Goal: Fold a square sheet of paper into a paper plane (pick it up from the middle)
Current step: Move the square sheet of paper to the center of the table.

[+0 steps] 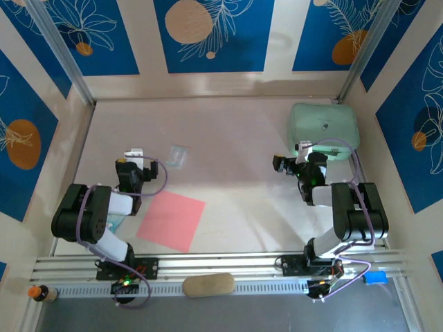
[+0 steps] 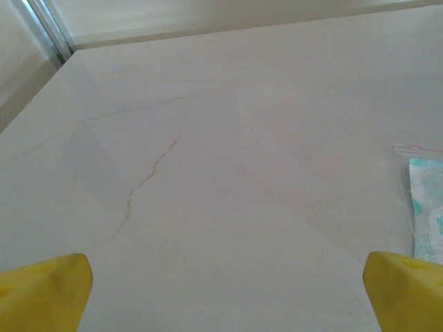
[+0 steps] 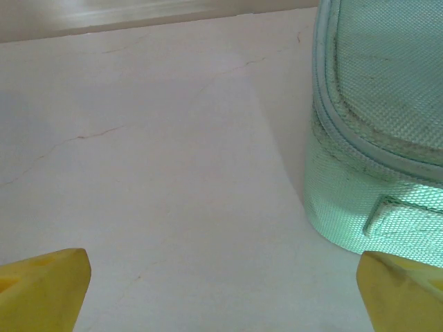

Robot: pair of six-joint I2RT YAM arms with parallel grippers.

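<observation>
Salmon-pink square sheet — flat, askew

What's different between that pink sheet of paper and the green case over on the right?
The square sheet of paper is salmon pink, while the case is mint green. The sheet lies completely flat, and the case is bulky and rises off the surface. The sheet has sharp corners, but the case's corners are rounded. Both rest on the pale table, well apart.
</observation>
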